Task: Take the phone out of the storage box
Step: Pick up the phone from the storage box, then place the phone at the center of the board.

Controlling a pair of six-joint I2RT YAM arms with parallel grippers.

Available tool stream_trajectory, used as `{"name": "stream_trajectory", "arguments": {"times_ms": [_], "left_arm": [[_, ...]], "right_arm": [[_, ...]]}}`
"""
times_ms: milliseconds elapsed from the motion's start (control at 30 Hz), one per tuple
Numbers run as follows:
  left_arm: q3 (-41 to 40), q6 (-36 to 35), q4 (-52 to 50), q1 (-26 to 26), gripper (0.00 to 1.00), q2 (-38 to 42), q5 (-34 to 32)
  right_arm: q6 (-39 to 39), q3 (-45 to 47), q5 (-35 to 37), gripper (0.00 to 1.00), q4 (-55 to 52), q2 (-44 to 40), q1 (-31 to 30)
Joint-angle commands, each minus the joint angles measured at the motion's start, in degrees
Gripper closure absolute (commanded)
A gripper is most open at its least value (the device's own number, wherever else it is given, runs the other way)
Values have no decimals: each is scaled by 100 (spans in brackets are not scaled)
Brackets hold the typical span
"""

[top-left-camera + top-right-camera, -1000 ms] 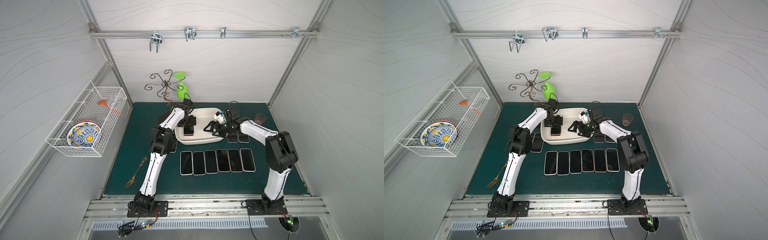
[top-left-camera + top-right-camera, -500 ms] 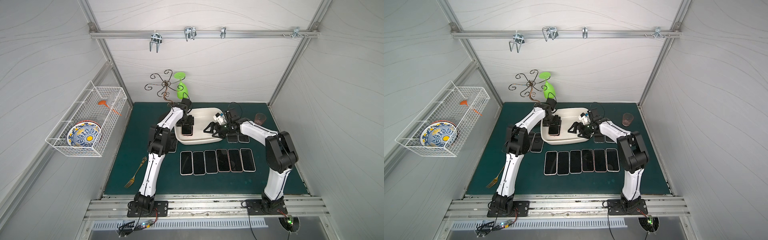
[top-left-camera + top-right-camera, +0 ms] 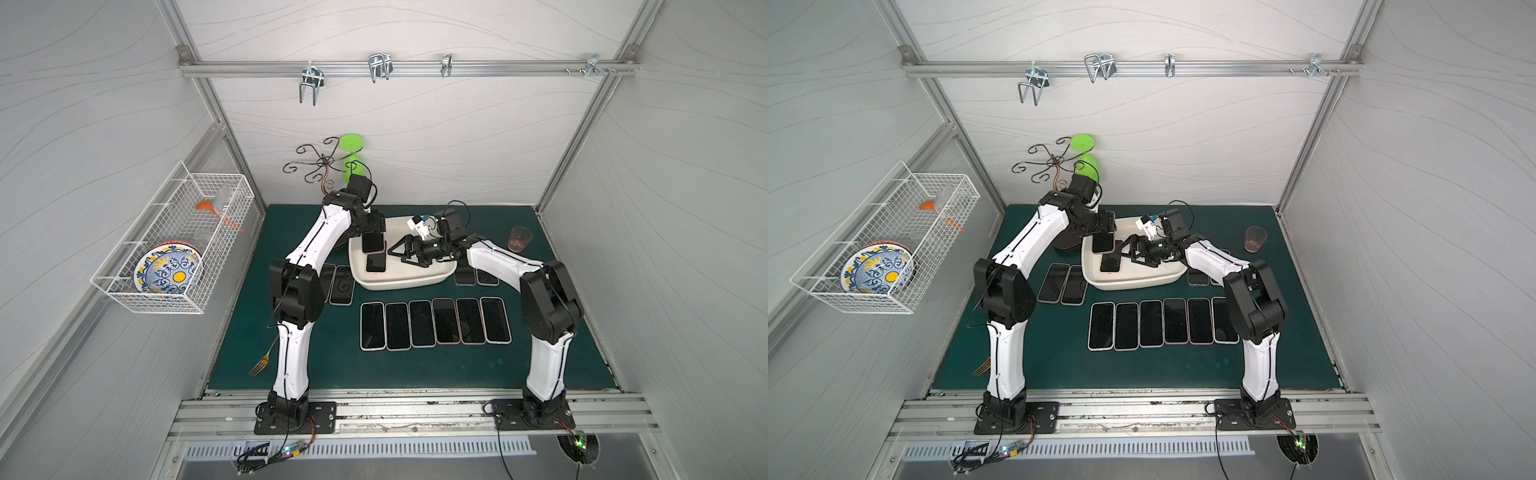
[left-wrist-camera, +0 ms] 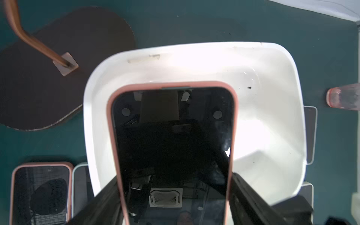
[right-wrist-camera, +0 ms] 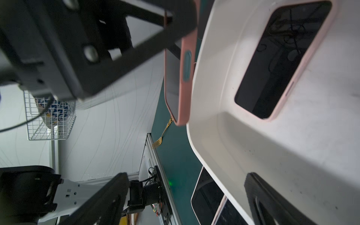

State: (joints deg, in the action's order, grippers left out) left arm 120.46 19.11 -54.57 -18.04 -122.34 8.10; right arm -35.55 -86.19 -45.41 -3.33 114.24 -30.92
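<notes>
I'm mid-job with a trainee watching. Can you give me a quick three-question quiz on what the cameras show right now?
1. True or false: the left gripper holds a pink-cased phone above the storage box.
2. How many phones lie flat inside the storage box? A) none B) one C) three
3. Fill in: the right gripper, over the storage box, is ____ (open or shut).

Key: 1 true. 2 B: only the second phone lies flat in it. 3 open, with nothing between its jaws.
</notes>
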Motion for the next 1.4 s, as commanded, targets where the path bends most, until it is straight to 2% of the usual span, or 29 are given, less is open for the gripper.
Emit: {"name": "stream_trajectory", "arguments": {"times_ms": [0,267,433,533,633,700,733,867,900,933,967,1067,1167,1367], "left_arm": [[-105,128,270,-69,57,264,313],[-275,256,319,-111,60,429,506],[-299,233,278,-121,61,457,493],[-295,233,254,-124,62,485,532],[-290,242,231,-129,62,496,559],[-268,229,161,-129,62,492,556],[-294,216,162,-129,62,510,553],[-399,226,181,-129,62,569,583],[-418,239,192,-129,61,588,616],[-425,248,189,-125,58,589,638],[-419,259,182,-129,49,604,651],[-441,286,183,-114,19,673,640],[-412,318,192,-94,1,766,679],[-396,520,292,-35,0,1021,1090]], "right_arm": [[-213,-357,-202,1,298,383,-61],[-540,-893,-396,6,588,1060,-263],[-935,-1015,-378,19,1028,1303,-283],[-1091,-1190,-421,30,1181,1379,-283],[-1171,-1319,-482,46,1291,1433,-310],[-1192,-1285,-474,69,1360,1399,-310],[-1199,-1248,-452,74,1369,1368,-301],[-1329,-1145,-537,75,1559,1312,-300],[-1355,-1114,-555,79,1603,1291,-301],[-1381,-1088,-578,84,1615,1271,-299],[-1416,-1019,-592,90,1661,1227,-301],[-1464,-692,-628,99,1802,1006,-310],[-1500,-263,-682,100,1932,706,-310],[-1473,572,-738,100,2064,-11,-310]]}}
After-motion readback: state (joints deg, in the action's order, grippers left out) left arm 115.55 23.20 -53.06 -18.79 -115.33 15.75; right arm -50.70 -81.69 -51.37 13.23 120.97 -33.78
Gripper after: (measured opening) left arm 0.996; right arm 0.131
